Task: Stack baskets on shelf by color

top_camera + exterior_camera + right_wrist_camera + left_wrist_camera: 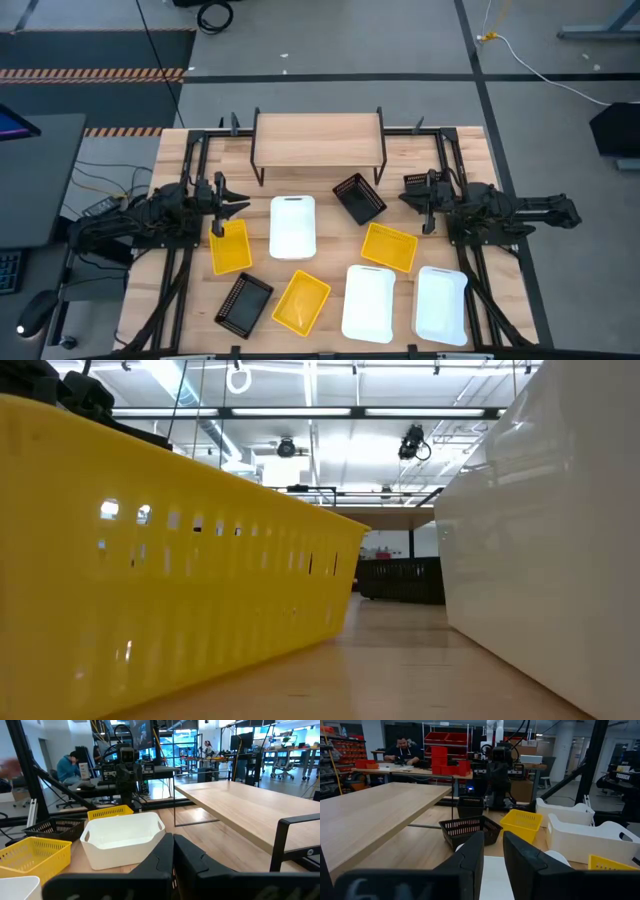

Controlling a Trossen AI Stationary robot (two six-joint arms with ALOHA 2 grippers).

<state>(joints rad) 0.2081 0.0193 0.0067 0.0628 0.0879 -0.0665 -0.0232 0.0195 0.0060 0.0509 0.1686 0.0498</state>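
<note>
From above we see the left claw point(228, 210), narrowly parted, hovering over a yellow basket's point(231, 247) far edge, the shelf point(318, 138) ahead. The right claw point(418, 205), pinched empty, hovers beside a black basket point(359, 197). Only wrist views show a seated person point(402, 753).

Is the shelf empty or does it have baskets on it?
Empty. The shelf top shows only bare wood; every basket sits on the table.

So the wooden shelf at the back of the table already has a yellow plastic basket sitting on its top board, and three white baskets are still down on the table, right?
Not quite. The light wood shelf has nothing on its top board in the high view; no yellow basket sits there. All three yellow plastic baskets are down on the table. The three white rounded baskets are indeed on the table.
</note>
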